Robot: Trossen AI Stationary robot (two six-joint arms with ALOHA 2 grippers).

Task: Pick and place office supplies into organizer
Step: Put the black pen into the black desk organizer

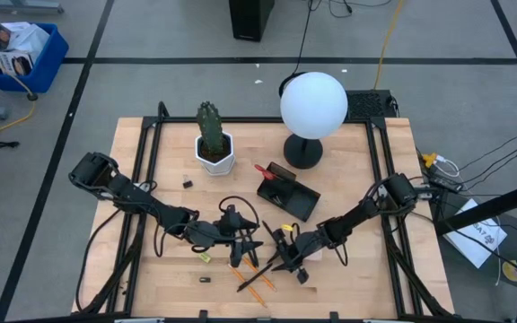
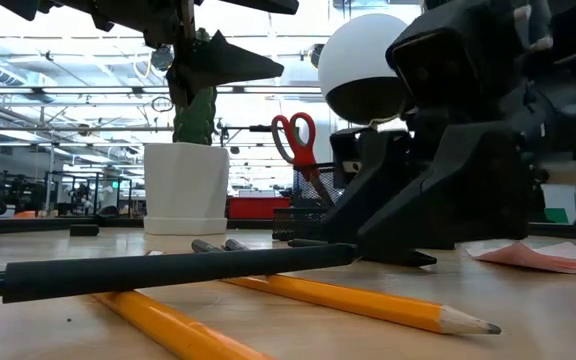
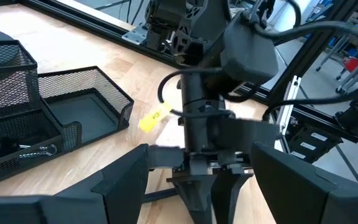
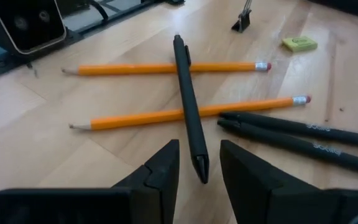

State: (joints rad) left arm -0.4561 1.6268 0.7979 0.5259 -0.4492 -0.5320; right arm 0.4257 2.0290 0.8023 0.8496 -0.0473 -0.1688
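The right gripper (image 4: 197, 163) is hovering with parted fingers over a black pen (image 4: 189, 112) lying across two orange pencils (image 4: 185, 114) on the worktop (image 4: 55, 149), near the front. It should be lowering straight and closing on the pen alone. The left gripper (image 1: 246, 248) is waiting open nearby.

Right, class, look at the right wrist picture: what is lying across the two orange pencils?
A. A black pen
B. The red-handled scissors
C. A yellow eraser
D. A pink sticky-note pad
A. A black pen lies across both orange pencils, its tip reaching between the fingers of the right gripper; the scissors stand in the mesh organizer, and the yellow piece lies apart on the table.
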